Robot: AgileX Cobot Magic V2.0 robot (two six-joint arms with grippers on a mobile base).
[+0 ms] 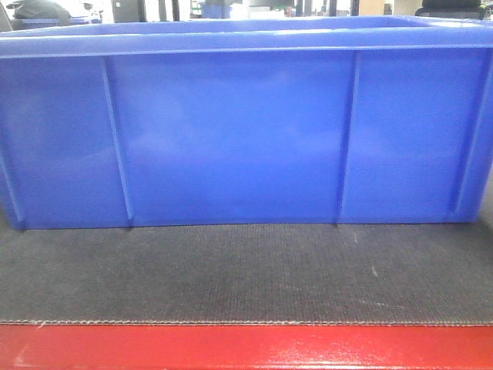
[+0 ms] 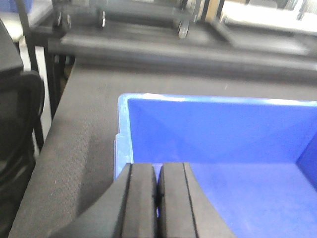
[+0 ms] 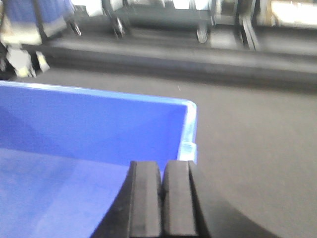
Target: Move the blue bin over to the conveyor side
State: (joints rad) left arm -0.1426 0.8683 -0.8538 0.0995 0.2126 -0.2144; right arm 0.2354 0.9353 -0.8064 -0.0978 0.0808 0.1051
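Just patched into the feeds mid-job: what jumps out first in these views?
The blue bin fills the front view, standing on the dark conveyor just behind its red strip. Each wrist view shows a gripper low over a near corner of the bin, left gripper and right gripper, jaws pressed together.

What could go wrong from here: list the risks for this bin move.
1. Both end effectors, left and right, look pinched shut at the near corners of the blue bin; uneven pulling could twist or tip it.
2. The grips look thin, so the glossy wall may slip free.
3. The woven conveyor belt could drag on the bin's base.
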